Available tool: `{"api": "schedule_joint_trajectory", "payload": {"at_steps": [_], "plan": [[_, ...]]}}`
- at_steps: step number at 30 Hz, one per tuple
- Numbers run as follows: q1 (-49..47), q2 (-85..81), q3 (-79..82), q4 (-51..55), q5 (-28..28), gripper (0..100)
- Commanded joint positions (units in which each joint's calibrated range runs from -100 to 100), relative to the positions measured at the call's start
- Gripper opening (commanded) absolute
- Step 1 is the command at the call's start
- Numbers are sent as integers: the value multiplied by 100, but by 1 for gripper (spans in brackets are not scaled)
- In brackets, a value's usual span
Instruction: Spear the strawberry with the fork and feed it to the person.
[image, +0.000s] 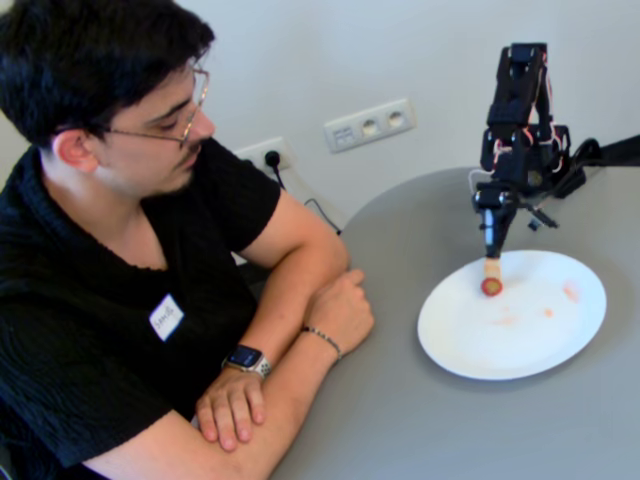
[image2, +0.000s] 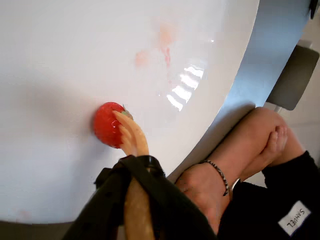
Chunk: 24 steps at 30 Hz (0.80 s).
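Observation:
The strawberry (image: 491, 287) is a small red fruit on the left part of the white plate (image: 530, 345). In the wrist view the strawberry (image2: 107, 124) has the tines of the pale yellow-orange fork (image2: 132, 137) pressed into its right side. My gripper (image: 494, 235) points straight down over it, shut on the fork (image: 491, 268). In the wrist view the black jaws of the gripper (image2: 137, 165) close around the fork's handle. The person (image: 120, 200) sits at the left with arms crossed on the table edge, looking toward the plate (image2: 60, 60).
The grey round table (image: 420, 420) holds the plate. Faint pink-orange smears (image: 570, 291) mark the plate and also show in the wrist view (image2: 165, 37). Wall sockets (image: 368, 125) are behind. The person's forearm and hands (image2: 240, 150) lie close beside the plate's edge.

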Motion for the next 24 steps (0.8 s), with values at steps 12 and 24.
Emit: {"api": "schedule_joint_trajectory", "payload": {"at_steps": [12, 24], "plan": [[-10, -37, -427, 226, 235, 1], [154, -37, -2988, 2080, 460, 1]]}}
